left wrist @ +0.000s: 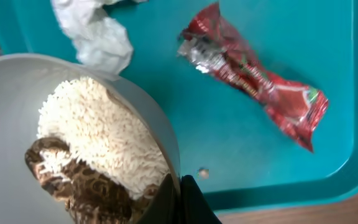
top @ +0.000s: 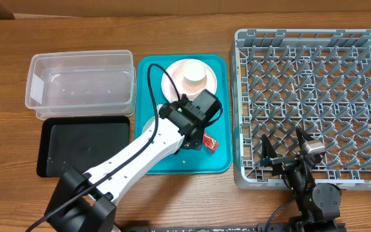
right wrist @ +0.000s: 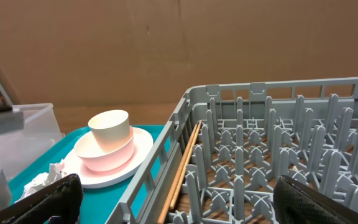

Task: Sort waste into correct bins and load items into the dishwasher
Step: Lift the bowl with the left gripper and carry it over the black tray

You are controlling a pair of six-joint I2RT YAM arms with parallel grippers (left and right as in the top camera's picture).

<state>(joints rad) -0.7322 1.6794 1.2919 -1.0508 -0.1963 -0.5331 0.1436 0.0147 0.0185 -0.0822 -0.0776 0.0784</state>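
In the left wrist view my left gripper (left wrist: pixel 179 198) is shut on the rim of a pale bowl (left wrist: pixel 17 99). The bowl holds whitish rice scraps (left wrist: pixel 101 134) with brown bits (left wrist: pixel 73 180). It is over the teal serving tray (left wrist: pixel 328 37). A crumpled white tissue (left wrist: pixel 95 31) lies beside the bowl. A red shiny wrapper (left wrist: pixel 253 78) lies to the right. From overhead the left gripper (top: pixel 195 129) is mid-tray, with the wrapper (top: pixel 210 143) beside it. The pale plate (top: pixel 176 77) carries a white cup (top: pixel 195 76). My right gripper (top: pixel 282 147) is open and empty over the near-left corner of the grey dish rack (top: pixel 314 38).
The clear tub (top: pixel 82 87) and the black tray (top: pixel 85 148) are left of the teal tray (top: pixel 172 164). A wooden stick (right wrist: pixel 185 165) lies inside the rack's left wall. A small crumb (left wrist: pixel 202 172) lies on the teal tray.
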